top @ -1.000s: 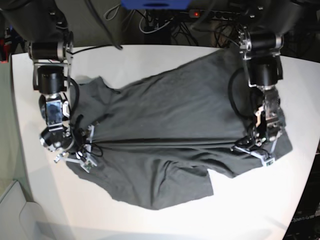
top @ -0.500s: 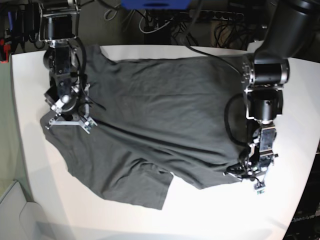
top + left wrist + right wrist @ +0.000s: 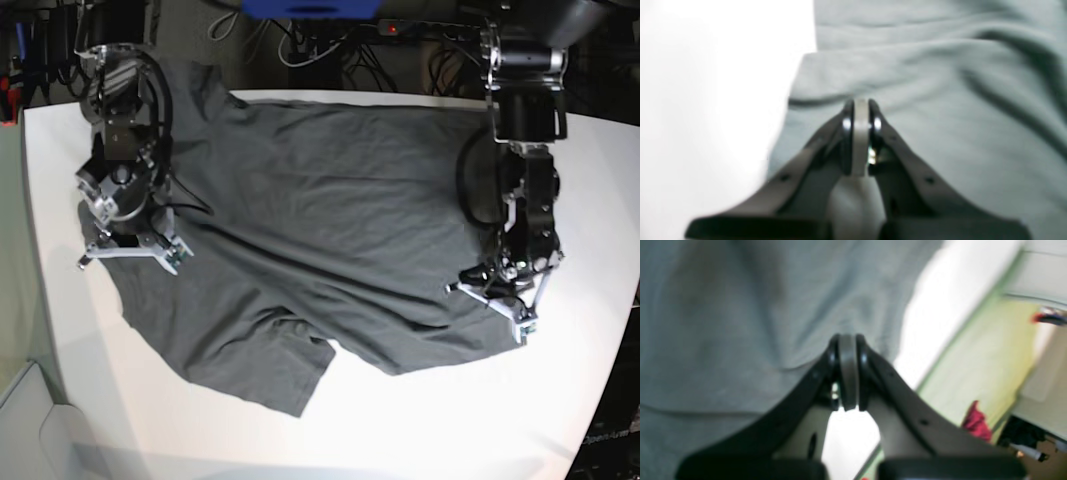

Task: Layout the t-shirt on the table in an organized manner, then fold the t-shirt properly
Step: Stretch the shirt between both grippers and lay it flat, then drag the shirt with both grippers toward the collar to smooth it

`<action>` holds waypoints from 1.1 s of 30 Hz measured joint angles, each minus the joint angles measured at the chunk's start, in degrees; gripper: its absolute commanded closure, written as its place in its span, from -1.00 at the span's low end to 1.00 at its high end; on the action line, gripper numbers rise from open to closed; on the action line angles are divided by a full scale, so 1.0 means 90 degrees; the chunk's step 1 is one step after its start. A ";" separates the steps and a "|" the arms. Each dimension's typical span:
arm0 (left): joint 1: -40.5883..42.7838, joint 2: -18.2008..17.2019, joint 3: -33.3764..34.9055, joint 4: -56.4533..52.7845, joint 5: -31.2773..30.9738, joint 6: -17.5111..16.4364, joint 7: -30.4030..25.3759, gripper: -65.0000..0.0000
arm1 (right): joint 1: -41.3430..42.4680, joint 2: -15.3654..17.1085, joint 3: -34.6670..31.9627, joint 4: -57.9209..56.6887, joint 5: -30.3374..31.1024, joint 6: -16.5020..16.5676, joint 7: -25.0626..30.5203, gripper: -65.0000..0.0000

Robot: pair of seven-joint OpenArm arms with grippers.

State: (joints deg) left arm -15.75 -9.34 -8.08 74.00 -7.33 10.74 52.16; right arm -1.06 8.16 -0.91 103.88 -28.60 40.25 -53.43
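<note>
The dark grey t-shirt lies spread across the white table, wrinkled, with one sleeve pointing toward the near edge. Its far left corner reaches past the table's back edge. My left gripper is at the shirt's right edge, shut on a pinch of the cloth. In the left wrist view the left gripper clamps a fold of the t-shirt beside the bare table. My right gripper is shut on the shirt's left edge. The right wrist view shows the right gripper with the t-shirt between its pads.
Cables and a power strip run behind the table's far edge, next to a blue object. The table's left edge borders a green floor with a red item on it.
Both grippers have dragged the shirt toward the table's far side and stretched it wider. In the last half second the left gripper rose a little and the right gripper rose more.
</note>
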 measured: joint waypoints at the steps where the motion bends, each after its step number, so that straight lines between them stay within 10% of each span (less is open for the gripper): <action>1: 0.0068 0.0044 0.0007 0.0061 -0.0151 -0.0041 0.0029 1.00 | 0.0080 -0.0012 -0.0002 -0.0036 -0.0002 0.0010 -0.0024 1.00; 17: 0.0092 -0.0044 0.0044 -0.1273 -0.0911 -0.0274 -0.0916 1.00 | 0.1511 0.0012 0.0345 -0.3038 -0.0041 -0.0002 0.0799 1.00; 33: 0.1783 -0.1205 -0.0007 0.0991 -0.0619 -0.0032 0.0879 1.00 | -0.1598 -0.0027 -0.0500 -0.0228 -0.0117 -0.0114 0.1365 1.00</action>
State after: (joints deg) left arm 0.30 -20.18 -8.14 82.91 -12.91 10.46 60.07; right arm -15.44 7.92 -5.41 101.82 -29.65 39.22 -41.15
